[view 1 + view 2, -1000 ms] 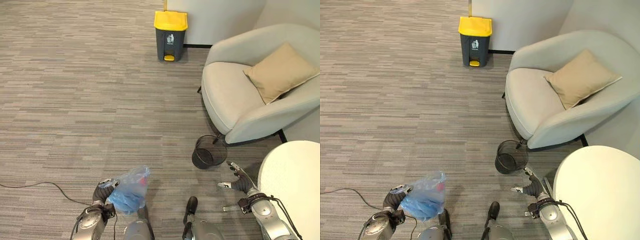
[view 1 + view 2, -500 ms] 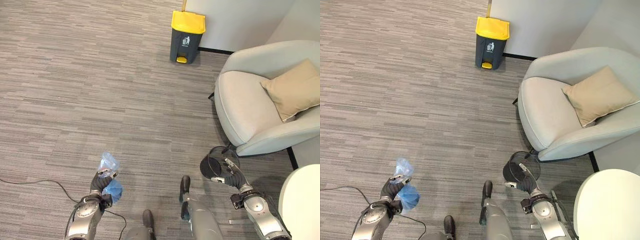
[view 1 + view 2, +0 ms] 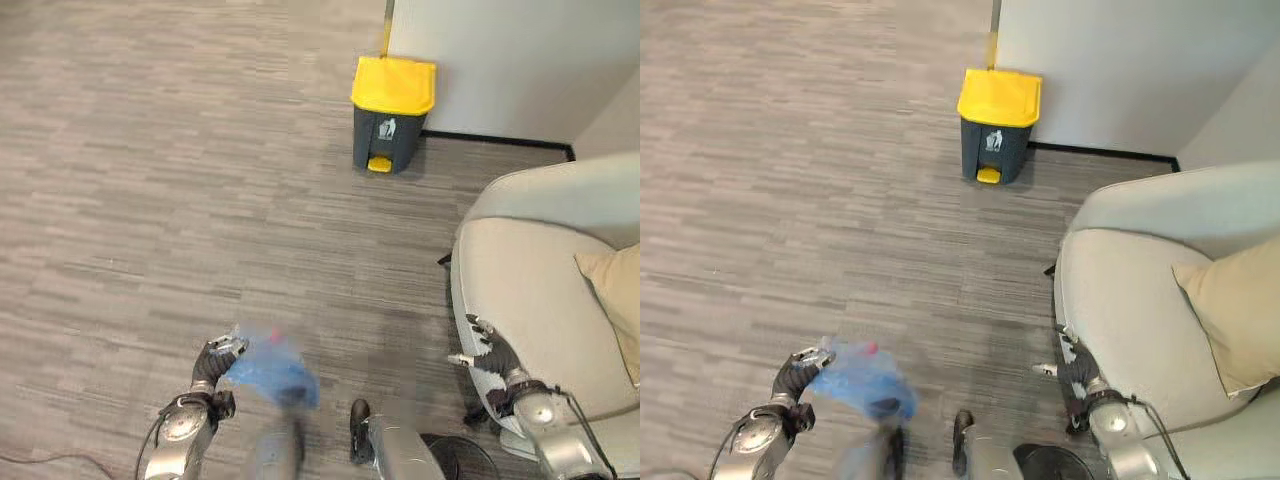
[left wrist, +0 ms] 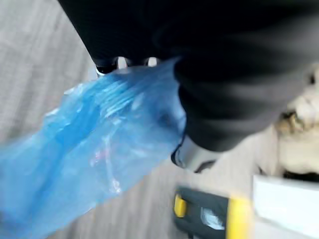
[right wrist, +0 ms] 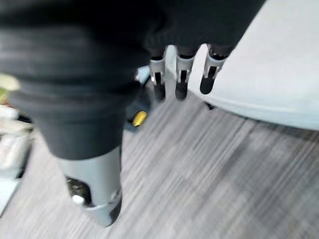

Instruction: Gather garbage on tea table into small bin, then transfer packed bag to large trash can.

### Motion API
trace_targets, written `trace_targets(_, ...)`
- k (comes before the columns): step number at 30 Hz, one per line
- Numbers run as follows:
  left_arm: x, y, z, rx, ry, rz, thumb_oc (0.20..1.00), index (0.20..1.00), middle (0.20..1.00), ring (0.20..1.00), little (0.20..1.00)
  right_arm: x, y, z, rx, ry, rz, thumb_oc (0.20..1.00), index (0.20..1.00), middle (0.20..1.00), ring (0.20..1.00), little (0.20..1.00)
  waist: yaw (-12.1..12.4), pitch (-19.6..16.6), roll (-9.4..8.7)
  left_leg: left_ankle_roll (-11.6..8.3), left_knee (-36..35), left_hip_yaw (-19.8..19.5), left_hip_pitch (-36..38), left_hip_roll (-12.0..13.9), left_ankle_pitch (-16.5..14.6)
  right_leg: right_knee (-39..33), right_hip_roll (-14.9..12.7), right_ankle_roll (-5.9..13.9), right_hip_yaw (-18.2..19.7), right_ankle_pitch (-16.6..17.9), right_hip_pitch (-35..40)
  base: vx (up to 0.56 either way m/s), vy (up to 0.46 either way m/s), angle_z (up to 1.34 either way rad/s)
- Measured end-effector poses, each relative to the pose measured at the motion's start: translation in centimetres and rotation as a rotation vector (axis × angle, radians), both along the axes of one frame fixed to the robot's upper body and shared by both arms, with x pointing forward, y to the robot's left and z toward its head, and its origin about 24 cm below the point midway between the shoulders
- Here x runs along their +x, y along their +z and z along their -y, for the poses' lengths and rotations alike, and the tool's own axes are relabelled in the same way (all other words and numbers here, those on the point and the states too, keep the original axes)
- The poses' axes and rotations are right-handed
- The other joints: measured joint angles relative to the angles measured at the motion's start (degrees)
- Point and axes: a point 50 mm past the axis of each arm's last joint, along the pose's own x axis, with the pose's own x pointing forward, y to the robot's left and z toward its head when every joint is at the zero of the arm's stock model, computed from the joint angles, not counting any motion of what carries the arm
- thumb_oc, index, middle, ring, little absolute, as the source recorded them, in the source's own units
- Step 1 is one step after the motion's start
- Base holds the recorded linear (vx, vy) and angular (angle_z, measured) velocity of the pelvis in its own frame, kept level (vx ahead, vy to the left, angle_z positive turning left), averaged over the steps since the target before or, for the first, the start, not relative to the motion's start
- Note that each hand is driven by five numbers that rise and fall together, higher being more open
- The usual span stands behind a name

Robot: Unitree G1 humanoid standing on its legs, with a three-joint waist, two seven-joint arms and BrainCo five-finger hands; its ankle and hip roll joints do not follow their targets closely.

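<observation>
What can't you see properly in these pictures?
- What is inside the blue bag: smeared by motion in both eye views, and too cloudy in the left wrist view.
- The left robot hand fingers in the left wrist view: covered by the dark cover and the bag.
- The small black bin: cut off by the bottom edge.
- The cushion: cut off by the right edge.

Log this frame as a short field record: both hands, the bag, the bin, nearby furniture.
left hand: left hand curled round the neck of the blue translucent plastic bag
bag: hangs above the grey carpet, off the floor
right hand: right hand fingers straight, holding nothing, beside the pale grey armchair
large bin: dark grey pedal bin with yellow lid, lid shut, against the wall ahead
cushion: tan cushion on the armchair
</observation>
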Motion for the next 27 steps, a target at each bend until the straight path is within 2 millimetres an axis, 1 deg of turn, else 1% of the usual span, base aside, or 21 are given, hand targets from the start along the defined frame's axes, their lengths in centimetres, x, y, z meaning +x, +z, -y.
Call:
trace_targets(1,0.0,0.0,0.1,-0.004,0.001,-0.002,0.200,0.200,0.200,0.200,0.200,-0.4,-0.6,-0.2,0.010,-0.007,-0.021,1.000,1.000,1.000,1.000,1.000,0.2,0.1,0.13,0.12,-3.7,0.0,-1.0,-0.3,1.7,-1.7,0.7,-0.68,-0.2,-0.2,2.7,0.22,0.049,-0.08)
trace_targets(2,-0.1,-0.2,0.2,-0.008,0.001,-0.007,0.200,0.200,0.200,0.200,0.200,-1.1,-1.2,-0.4,0.021,-0.011,-0.046,1.000,1.000,1.000,1.000,1.000,0.9,0.1,0.18,0.47,-6.3,0.1,-1.1,-0.7,3.2,-3.6,1.4,-0.48,0.3,-0.5,6.6,0.36,0.143,-0.39)
trace_targets(4,-1.1,-0.8,0.4,-0.015,0.001,-0.037,0.200,0.200,0.200,0.200,0.200,-2.1,-1.9,-0.6,0.014,0.007,-0.080,1.000,1.000,1.000,1.000,1.000,1.2,-0.6,1.24,4.80,-6.8,1.2,0.8,-1.7,9.4,-5.8,2.4,2.97,1.7,-2.6,13.1,0.44,0.201,-0.84)
trace_targets(5,-2.9,-1.6,0.0,-0.014,0.021,-0.086,0.200,0.200,0.200,0.200,0.200,-2.6,-2.2,-1.0,0.025,0.011,-0.091,1.000,1.000,1.000,1.000,1.000,1.1,-2.2,1.65,7.62,-6.3,1.0,5.2,-2.8,13.9,-6.0,1.8,5.20,4.5,-5.0,17.8,0.45,0.247,-0.99)
trace_targets(6,-3.5,-1.8,-0.3,-0.010,0.032,-0.108,0.200,0.200,0.200,0.200,0.200,-2.7,-2.3,-1.6,0.046,0.015,-0.091,1.000,1.000,1.000,1.000,1.000,0.8,-3.1,0.28,8.69,-6.3,1.8,7.0,-4.6,14.1,-3.1,-0.5,6.36,5.2,-5.7,17.8,0.32,0.186,-0.73)
trace_targets(7,-2.9,-1.6,0.0,-0.012,0.019,-0.091,0.200,0.200,0.200,0.200,0.200,-2.9,-2.3,-1.7,0.049,0.018,-0.088,1.000,1.000,1.000,1.000,1.000,-0.3,-3.3,0.18,9.58,-8.0,1.6,9.3,-5.9,13.7,0.2,-2.0,7.46,4.9,-7.3,16.8,0.31,0.188,-0.17)
trace_targets(9,-1.3,-0.8,0.1,-0.010,0.008,-0.046,0.200,0.200,0.200,0.200,0.200,-2.7,-2.3,-1.8,0.053,0.018,-0.089,1.000,1.000,1.000,1.000,1.000,-0.3,-3.4,0.11,10.37,-10.8,1.6,12.4,-7.2,13.1,3.8,-4.4,8.68,5.6,-8.8,12.6,0.27,0.164,-0.30)
trace_targets(10,0.0,-0.1,0.1,-0.004,-0.004,-0.010,0.200,0.200,0.200,0.200,0.200,-2.2,-2.0,-2.0,0.055,0.033,-0.074,1.000,1.000,1.000,1.000,1.000,-0.6,-3.4,0.60,12.72,-11.6,1.4,14.3,-7.5,11.4,5.1,-4.8,9.68,6.3,-8.8,9.6,0.30,0.204,-0.46)
trace_targets(11,0.6,0.3,-0.2,0.011,-0.008,0.001,0.200,0.200,0.200,0.200,0.200,-1.6,-1.7,-2.5,0.057,0.055,-0.062,1.000,1.000,1.000,1.000,1.000,-0.4,-3.4,0.51,13.90,-11.7,1.6,16.0,-8.2,10.4,12.0,-5.5,10.74,7.0,-8.3,5.8,0.35,0.213,-0.27)
trace_targets(12,1.4,0.8,-0.1,0.014,-0.016,0.026,0.200,0.200,0.200,0.200,0.200,-1.0,-1.2,-2.7,0.055,0.067,-0.038,1.000,1.000,1.000,1.000,1.000,-0.5,-3.5,1.15,12.93,-12.7,1.0,18.9,-8.7,10.1,18.4,-5.9,10.48,6.9,-8.4,0.8,0.27,0.119,-0.19)
trace_targets(14,1.4,0.9,-0.2,0.022,-0.020,0.029,0.200,0.200,0.200,0.200,0.200,-0.6,-0.9,-3.0,0.049,0.086,-0.024,1.000,1.000,1.000,1.000,1.000,-0.4,-3.6,1.65,11.72,-13.8,-0.4,21.2,-8.5,9.3,21.4,-6.0,10.44,6.3,-8.4,-3.5,0.27,0.057,-0.11)
trace_targets(15,1.4,0.9,-0.3,0.024,-0.017,0.029,0.200,0.200,0.200,0.200,0.200,-0.2,-0.7,-3.3,0.048,0.100,-0.017,1.000,1.000,1.000,1.000,1.000,-0.4,-3.5,2.21,10.28,-14.9,-1.0,23.1,-8.2,8.5,19.5,-6.1,10.11,4.7,-8.3,-7.3,0.27,-0.003,-0.03)
trace_targets(17,1.2,0.7,-0.3,0.025,-0.014,0.019,0.200,0.200,0.200,0.200,0.200,-0.1,-0.7,-3.5,0.049,0.109,-0.016,1.000,1.000,1.000,1.000,1.000,-0.4,-3.3,2.44,9.64,-15.4,-0.6,24.1,-7.9,8.1,13.6,-6.1,8.10,2.9,-6.0,-10.1,0.28,-0.041,0.06)
trace_targets(18,1.0,0.5,-0.4,0.023,-0.008,0.010,0.200,0.200,0.200,0.200,0.200,0.1,-0.6,-3.5,0.048,0.111,-0.013,1.000,1.000,1.000,1.000,1.000,-0.4,-3.2,2.53,8.15,-15.4,-0.1,24.9,-7.7,7.0,10.9,-6.1,7.52,1.3,-3.6,-12.2,0.29,-0.063,-0.05)
trace_targets(20,0.1,-0.1,-0.7,0.022,0.015,-0.022,0.200,0.200,0.200,0.200,0.200,0.2,-0.5,-3.5,0.047,0.111,-0.010,1.000,1.000,1.000,1.000,1.000,-0.1,-3.1,2.68,6.43,-15.4,0.2,26.8,-7.3,4.9,4.5,-6.0,7.82,-2.2,2.1,-15.2,0.32,-0.101,-0.05)
trace_targets(21,0.0,-0.4,-0.8,0.021,0.028,-0.032,0.200,0.200,0.200,0.200,0.200,0.0,-0.8,-3.3,0.044,0.104,-0.025,1.000,1.000,1.000,1.000,1.000,-0.6,-3.0,2.67,5.15,-15.4,-0.1,28.4,-7.5,3.0,-2.9,-5.9,8.88,-3.6,7.6,-16.3,0.45,-0.216,0.40)
trace_targets(22,0.0,-0.4,-0.7,0.017,0.029,-0.031,0.200,0.200,0.200,0.200,0.200,-0.5,-1.3,-3.1,0.042,0.095,-0.050,1.000,1.000,1.000,1.000,1.000,-0.7,-3.0,2.39,5.43,-15.5,-2.0,30.1,-8.3,2.1,-6.3,-5.9,8.57,-3.2,10.8,-16.1,0.46,-0.243,0.84)
trace_targets(23,0.0,-0.5,-0.5,0.013,0.025,-0.032,0.200,0.200,0.200,0.200,0.200,-1.1,-1.8,-2.9,0.042,0.086,-0.075,1.000,1.000,1.000,1.000,1.000,-1.3,-3.0,2.39,4.48,-15.5,-3.8,31.8,-8.3,1.5,-6.2,-5.5,7.15,-2.9,11.8,-14.2,0.45,-0.306,1.05)
trace_targets(24,-0.2,-0.6,-0.4,0.011,0.022,-0.038,0.200,0.200,0.200,0.200,0.200,-1.6,-2.2,-2.8,0.042,0.079,-0.094,1.000,1.000,1.000,1.000,1.000,-1.7,-3.0,2.10,4.42,-15.5,-4.4,32.9,-8.3,1.4,-6.6,-5.4,6.74,-2.8,11.8,-11.4,0.35,-0.276,1.11)
trace_targets(25,-0.4,-0.7,-0.3,0.008,0.020,-0.040,0.200,0.200,0.200,0.200,0.200,-2.1,-2.5,-2.6,0.042,0.072,-0.110,1.000,1.000,1.000,1.000,1.000,-1.8,-3.1,1.77,3.34,-14.5,-4.7,33.3,-8.2,0.8,-7.3,-5.0,5.59,-2.7,11.9,-8.6,0.30,-0.265,1.00)
trace_targets(27,-0.6,-1.0,0.2,-0.015,0.020,-0.048,0.200,0.200,0.200,0.200,0.200,-2.8,-3.2,-2.1,0.039,0.044,-0.145,1.000,1.000,1.000,1.000,1.000,-2.1,-3.0,0.84,2.06,-4.5,-2.9,30.0,-8.1,-0.1,-9.0,-5.0,3.30,-2.9,13.7,-5.7,0.20,-0.175,0.90)
